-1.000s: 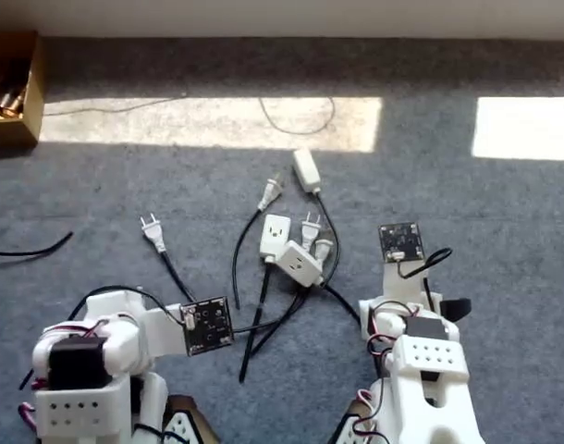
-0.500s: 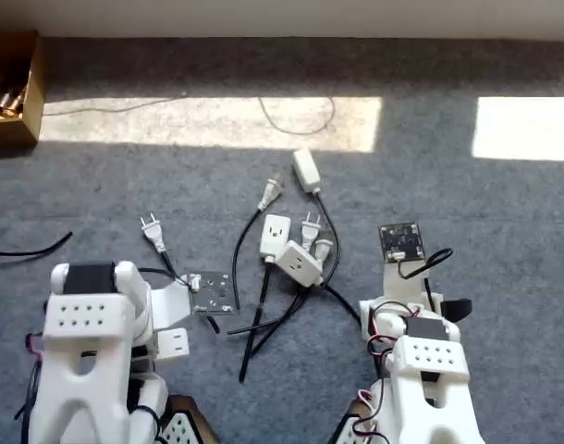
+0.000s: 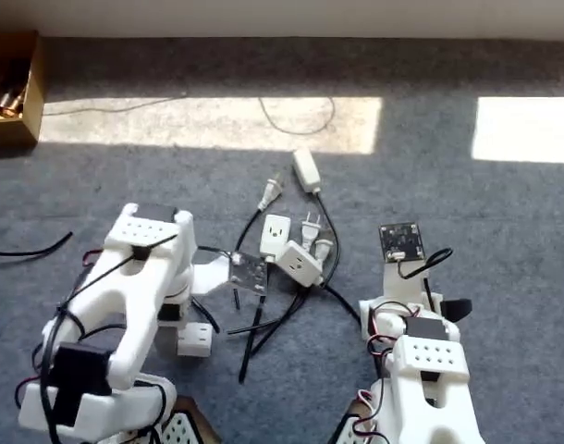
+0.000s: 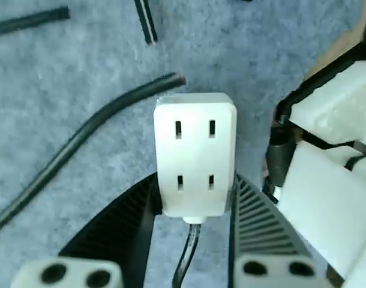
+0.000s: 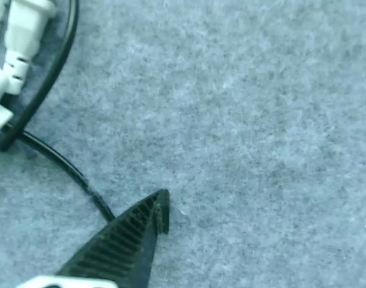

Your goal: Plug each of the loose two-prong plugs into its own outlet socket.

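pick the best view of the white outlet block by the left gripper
Left wrist view: white rectangular outlet block, all four slots facing the camera. High view has it small; right wrist view faces grey carpet.

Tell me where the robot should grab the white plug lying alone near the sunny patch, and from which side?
Grab the white plug across its body, just behind the prongs, coming down from above. It lies flat on the carpet, prongs pointing away from the arms, black cord trailing back, so that probably leaves the prongs free.
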`<state>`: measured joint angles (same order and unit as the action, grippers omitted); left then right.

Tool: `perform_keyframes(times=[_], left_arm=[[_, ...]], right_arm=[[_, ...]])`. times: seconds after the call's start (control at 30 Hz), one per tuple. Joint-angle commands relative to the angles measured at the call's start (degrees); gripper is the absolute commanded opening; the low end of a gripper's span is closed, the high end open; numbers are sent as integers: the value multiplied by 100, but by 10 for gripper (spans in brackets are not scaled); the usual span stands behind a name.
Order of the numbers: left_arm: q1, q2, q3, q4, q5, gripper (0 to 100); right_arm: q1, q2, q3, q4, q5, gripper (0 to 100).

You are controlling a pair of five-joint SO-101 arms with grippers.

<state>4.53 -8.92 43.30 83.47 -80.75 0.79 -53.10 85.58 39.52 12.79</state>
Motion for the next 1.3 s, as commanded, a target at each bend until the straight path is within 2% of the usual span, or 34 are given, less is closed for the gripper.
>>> perform_keyframes(times=[0.0,0.17,0.47,0.6,0.7,0.8,1.0,1.13,1.2,1.27], left_arm=[[453,295,-207,-774,-273,50],[418,655,-215,-1371,105,50],[-497,734,-611,-2180,607,52],[-637,734,-1051,-2180,651,53],[-593,734,-1209,-1749,615,53],[-497,743,-1086,-1521,598,53],[-514,681,-435,-1521,44,53],[-541,681,-391,-1521,53,56],[-585,673,-400,-1530,79,96],[-593,664,-462,-1530,448,175]], right_arm=[[4,-84,-13,-75,-18,553],[4,-84,-13,-75,-18,553],[-4,-84,-13,-75,-18,553],[-4,-84,-13,-75,-18,553],[-4,-84,-13,-75,-18,553],[-4,-84,-13,-75,-18,553],[-4,-84,-13,-75,-18,553],[-4,-84,-13,-75,-18,553],[-4,-84,-13,-75,-18,553],[-4,-84,-13,-75,-18,553]])
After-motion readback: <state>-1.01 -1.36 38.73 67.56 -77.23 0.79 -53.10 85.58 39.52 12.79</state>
